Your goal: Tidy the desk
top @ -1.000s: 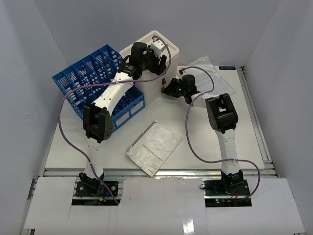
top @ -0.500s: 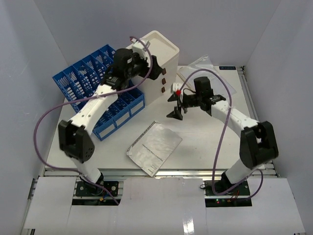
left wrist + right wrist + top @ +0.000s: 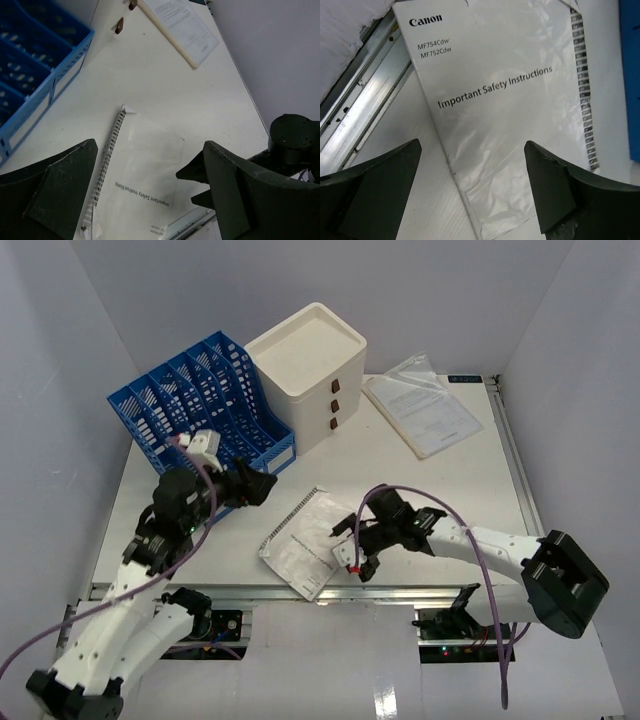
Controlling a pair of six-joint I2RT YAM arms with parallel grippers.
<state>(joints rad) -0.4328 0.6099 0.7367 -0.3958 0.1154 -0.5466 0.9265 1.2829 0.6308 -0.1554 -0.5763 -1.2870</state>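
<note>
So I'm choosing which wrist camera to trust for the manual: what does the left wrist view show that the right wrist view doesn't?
Left wrist only: the far document, brown drawer handles and the right arm. Right wrist only: the Canon logo. Both: the bagged safety booklet, the desk and some blue rack.

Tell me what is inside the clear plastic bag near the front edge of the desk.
A white Canon booklet titled Important Safety Instructions shows through the bag. Anything beneath it is covered.
</note>
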